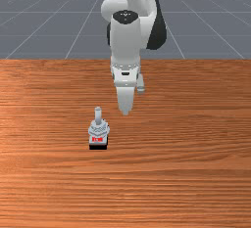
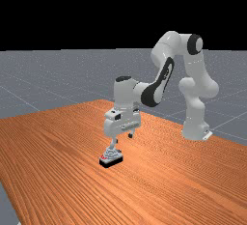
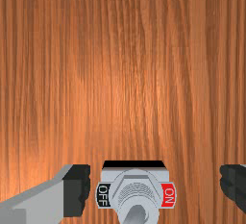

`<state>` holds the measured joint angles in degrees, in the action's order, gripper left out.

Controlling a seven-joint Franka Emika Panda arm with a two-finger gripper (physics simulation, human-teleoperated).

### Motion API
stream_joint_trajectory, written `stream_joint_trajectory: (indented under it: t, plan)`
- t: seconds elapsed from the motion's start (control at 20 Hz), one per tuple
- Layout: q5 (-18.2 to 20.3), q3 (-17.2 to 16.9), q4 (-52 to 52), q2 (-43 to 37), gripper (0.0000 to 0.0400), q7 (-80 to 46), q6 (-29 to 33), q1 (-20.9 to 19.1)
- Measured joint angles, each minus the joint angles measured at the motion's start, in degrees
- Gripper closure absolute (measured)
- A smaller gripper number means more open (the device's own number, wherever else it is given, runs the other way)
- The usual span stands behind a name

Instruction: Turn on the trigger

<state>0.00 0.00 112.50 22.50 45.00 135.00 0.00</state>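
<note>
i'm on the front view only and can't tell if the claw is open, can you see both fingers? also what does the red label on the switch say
Observer: Open: in the wrist view the claw has its two dark pads well apart.

Operator: ok and the red label

Observer: The red label reads ON in the wrist view.

Operator: anything on the switch's far side, away from my camera

Observer: Yes, a black label reading OFF, on the opposite side of the switch from the red one.
</note>
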Motion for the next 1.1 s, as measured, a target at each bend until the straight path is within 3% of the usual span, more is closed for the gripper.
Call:
stream_joint_trajectory:
  t: [0.05,0.1,0.15,0.25,0.45,1.1]
  plan:
    - [0.0,0.0,-1.3,-2.0,0.0157,0.0,-5.7,0.0]
    - [0.0,0.0,-3.9,-4.9,0.0252,0.0,-11.2,0.0]
    - [0.0,0.0,-7.4,-7.3,0.0310,0.0,-17.0,0.0]
    - [0.0,0.0,-17.2,-9.6,0.0367,0.0,-28.7,0.0]
    - [0.1,0.0,-17.3,-11.5,0.0395,-1.5,-28.4,0.2]
    - [0.0,-0.1,-16.0,-11.7,0.0400,-1.7,-27.3,0.1]
